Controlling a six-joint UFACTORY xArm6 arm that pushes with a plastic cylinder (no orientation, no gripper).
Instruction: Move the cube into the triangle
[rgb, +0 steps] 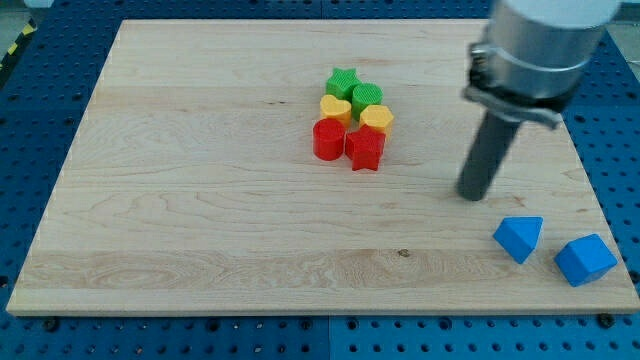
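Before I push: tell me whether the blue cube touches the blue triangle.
Apart. The camera view shows bare wood between the blue triangle and the blue cube.

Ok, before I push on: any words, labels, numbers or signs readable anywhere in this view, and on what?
None: no readable text shows anywhere.
Wooden board: bare grain, no markings.
Blue cube, blue triangle and the cluster of green star, yellow and red blocks: plain, no labels.
My tip and the grey arm housing: no brand or number visible.
Yellow-black stripe at the view's top left: a pattern only, no lettering.
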